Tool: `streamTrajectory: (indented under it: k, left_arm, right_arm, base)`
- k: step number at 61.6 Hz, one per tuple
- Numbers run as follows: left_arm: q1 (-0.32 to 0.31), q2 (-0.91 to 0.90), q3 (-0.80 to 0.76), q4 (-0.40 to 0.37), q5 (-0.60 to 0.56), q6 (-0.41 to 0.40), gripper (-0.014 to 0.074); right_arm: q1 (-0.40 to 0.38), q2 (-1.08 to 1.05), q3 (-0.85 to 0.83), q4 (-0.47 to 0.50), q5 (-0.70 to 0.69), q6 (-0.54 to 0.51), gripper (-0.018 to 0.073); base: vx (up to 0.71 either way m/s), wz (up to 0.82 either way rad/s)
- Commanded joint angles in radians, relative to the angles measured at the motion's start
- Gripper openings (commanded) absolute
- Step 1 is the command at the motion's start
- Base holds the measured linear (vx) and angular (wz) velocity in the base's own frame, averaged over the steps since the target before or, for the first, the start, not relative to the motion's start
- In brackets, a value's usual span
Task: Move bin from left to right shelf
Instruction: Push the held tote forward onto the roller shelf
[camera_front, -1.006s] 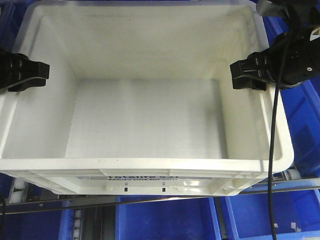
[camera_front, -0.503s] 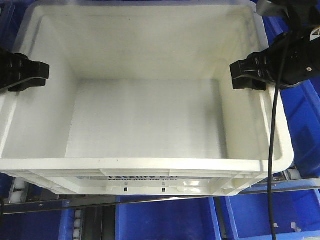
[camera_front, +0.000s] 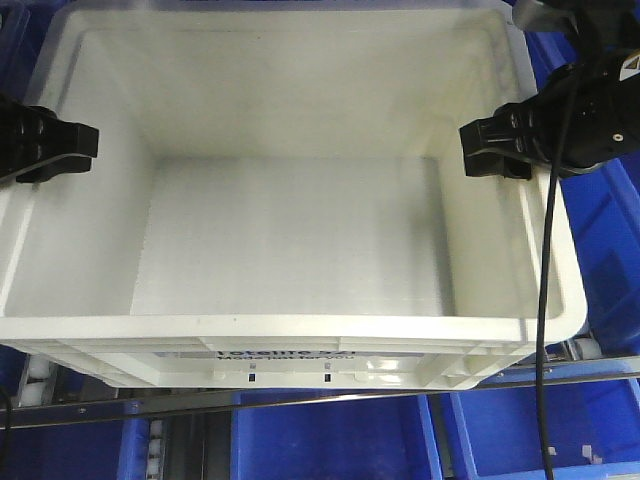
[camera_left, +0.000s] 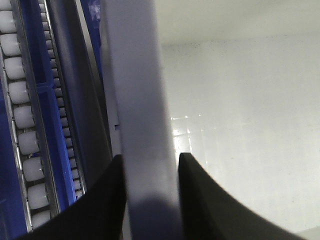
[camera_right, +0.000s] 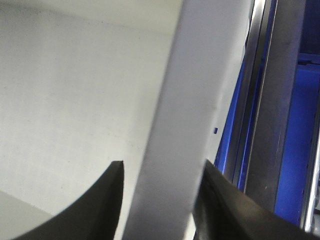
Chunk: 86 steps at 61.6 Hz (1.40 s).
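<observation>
Front view
- Bin: the white bin (camera_front: 300, 327) fills most of the picture. It is open-topped with nothing in it, and the wall with the black print faces the camera.
- Bin's place: it sits above a metal rail (camera_front: 300, 397), with blue bins (camera_front: 330, 440) below it and on its right.
- Left arm: it comes in level from the left edge. The left gripper (camera_front: 62, 148) is at the bin's left wall, about a third of the way down the picture.
- Right arm: it comes in from the right, angled slightly down toward the bin. The right gripper (camera_front: 498, 150) is at the right wall, at much the same height as the left one.
- Cable: a black cable (camera_front: 545, 330) hangs from the right arm across the bin's right rim.

Left wrist view
- Tool: the left gripper (camera_left: 150, 157) straddles the bin's (camera_left: 137, 75) rim. One black finger (camera_left: 107, 200) is outside the wall and the other is inside, and both press against the rim.
- Surroundings: a roller track (camera_left: 22, 117) with white rollers runs just outside the wall.

Right wrist view
- Tool: the right gripper (camera_right: 161, 167) pinches the bin's (camera_right: 205, 75) rim between its two fingers (camera_right: 102, 200), one on each side of the wall.
- Surroundings: a grey metal rail (camera_right: 280, 100) and blue plastic lie beyond the outer wall.
</observation>
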Motion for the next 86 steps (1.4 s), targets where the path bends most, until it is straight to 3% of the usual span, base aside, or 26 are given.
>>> streamTrajectory:
  k: [1,16,30,86]
  left_arm:
    - [-0.007,-0.042,-0.040,-0.039,-0.106,0.035,-0.0005]
    - [-0.007,-0.018,-0.040,-0.043,-0.106,0.035,-0.0005]
    - [-0.007,0.029,-0.040,-0.095,-0.108,0.035,-0.0005]
    - [-0.007,0.073,-0.040,-0.122,-0.185,0.035,-0.0005]
  right_arm:
    - [-0.002,-0.036,-0.034,-0.011,-0.115,-0.011,-0.0004]
    - [-0.002,-0.036,-0.034,-0.111,-0.161,-0.011,-0.0004]
    - [-0.006,-0.036,-0.034,-0.132,-0.217,-0.011,-0.0004]
    - [-0.014,0.066,-0.034,-0.201,-0.429,-0.014,-0.0004]
  base:
    - [0.00,0.00]
    - [0.00,0.00]
    - [0.00,0.00]
    - [0.00,0.00]
